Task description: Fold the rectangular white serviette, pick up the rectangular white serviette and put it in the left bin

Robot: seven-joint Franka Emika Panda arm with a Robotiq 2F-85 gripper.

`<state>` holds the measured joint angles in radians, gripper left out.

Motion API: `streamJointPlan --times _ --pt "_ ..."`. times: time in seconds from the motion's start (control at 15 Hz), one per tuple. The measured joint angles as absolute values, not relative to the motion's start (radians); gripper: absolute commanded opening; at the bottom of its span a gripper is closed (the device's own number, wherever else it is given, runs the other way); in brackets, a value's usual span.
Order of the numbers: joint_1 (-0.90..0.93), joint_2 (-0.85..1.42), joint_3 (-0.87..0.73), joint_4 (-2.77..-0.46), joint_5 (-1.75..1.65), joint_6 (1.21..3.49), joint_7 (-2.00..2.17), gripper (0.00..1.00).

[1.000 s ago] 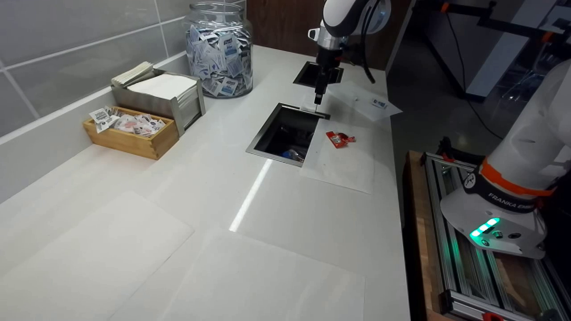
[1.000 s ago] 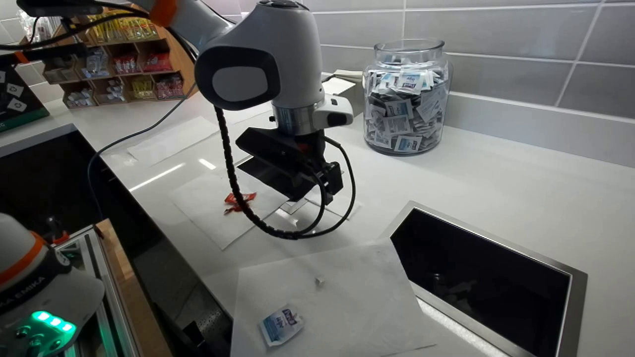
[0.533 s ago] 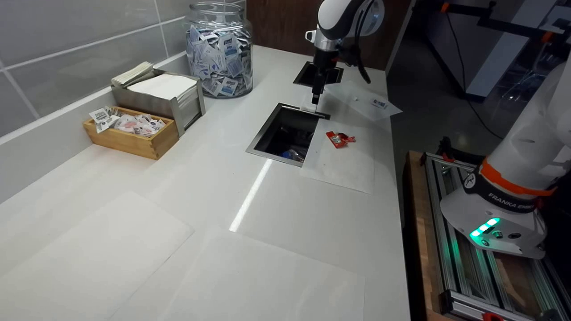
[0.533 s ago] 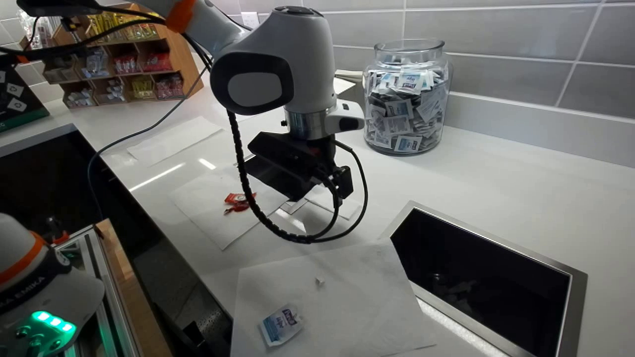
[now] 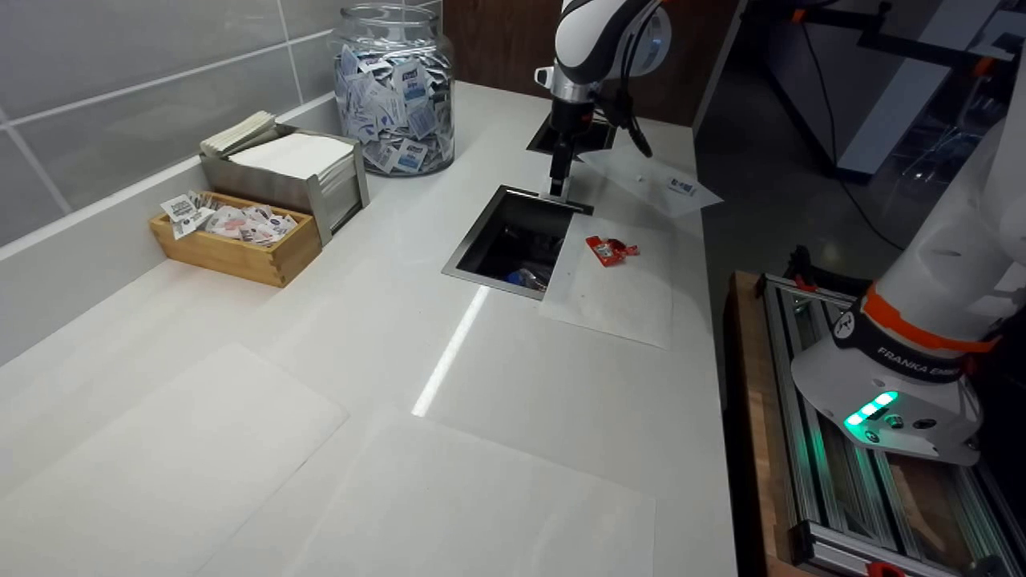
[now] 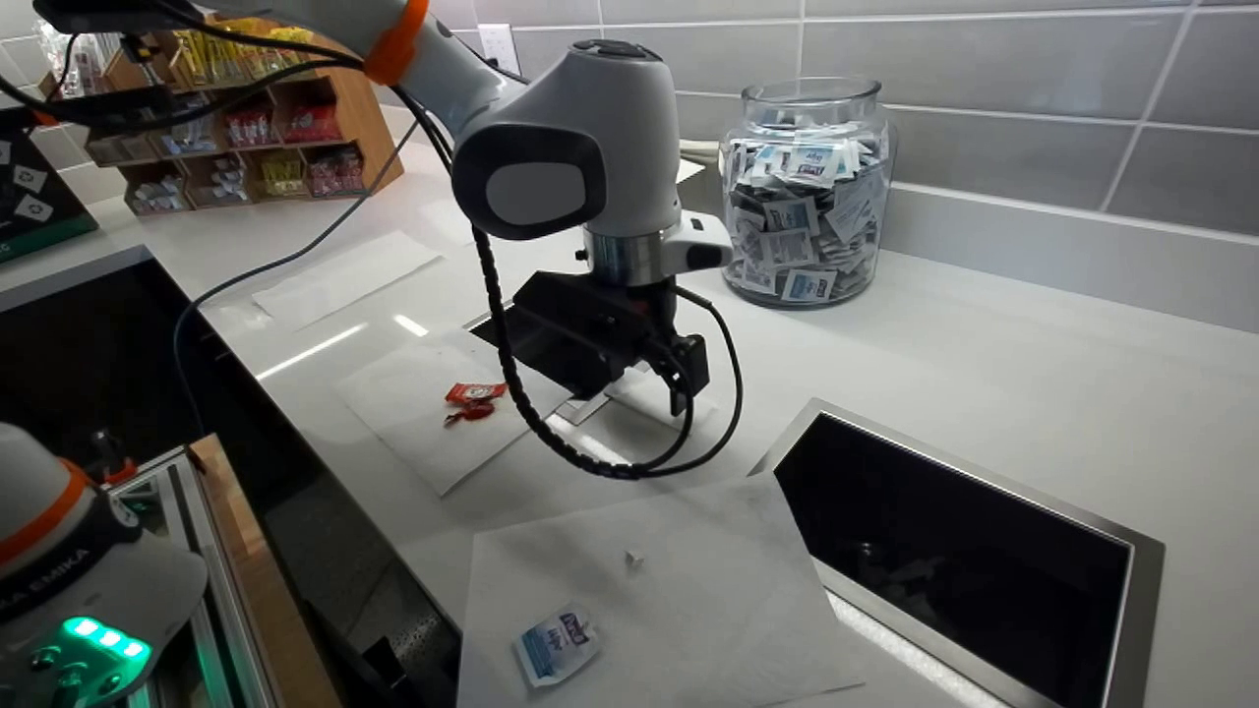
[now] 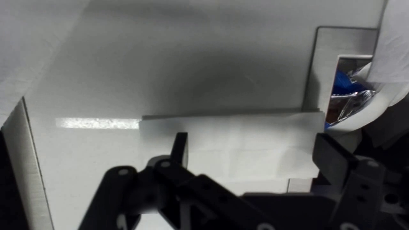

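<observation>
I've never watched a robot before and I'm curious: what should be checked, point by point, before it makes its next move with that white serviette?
1. End effector open: ok, its fingers stand apart.
2. Serviette folded: ok, it looks like a narrow folded strip.
3. Serviette below the gap in the wrist view: ok, though one end reaches past a finger.
4. Fingers touching the serviette: cannot tell.
5. Serviette clear of the bin rim: not ok, one end overlaps it.
6. Bin edges uncovered: not ok, the white sheet under the red wrapper overlaps one side.

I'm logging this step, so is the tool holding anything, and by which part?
Nothing is held: in the wrist view the tool is open, jaws apart, over the white serviette.
</observation>
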<state>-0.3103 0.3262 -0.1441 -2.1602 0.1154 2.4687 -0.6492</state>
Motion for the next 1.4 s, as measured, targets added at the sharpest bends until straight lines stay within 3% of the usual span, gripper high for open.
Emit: streamJointPlan --times 0.07,0.13,0.2,0.27,0.87,1.33,1.4 --pt "-0.311 0.334 -0.141 -2.154 0.115 2.469 -0.649 0.99" --pt "-0.313 0.342 -0.138 -2.149 0.115 2.469 -0.649 0.84" --pt "-0.314 0.349 -0.136 -2.144 0.115 2.469 -0.649 0.74" --pt "-0.315 0.351 -0.136 -2.142 0.115 2.469 -0.649 0.7" --pt "-0.326 0.349 -0.13 -2.115 0.115 2.469 -0.649 0.01" --pt "-0.328 0.349 -0.127 -2.112 0.115 2.469 -0.649 0.0" --pt "-0.328 0.349 -0.127 -2.112 0.115 2.469 -0.649 0.24"
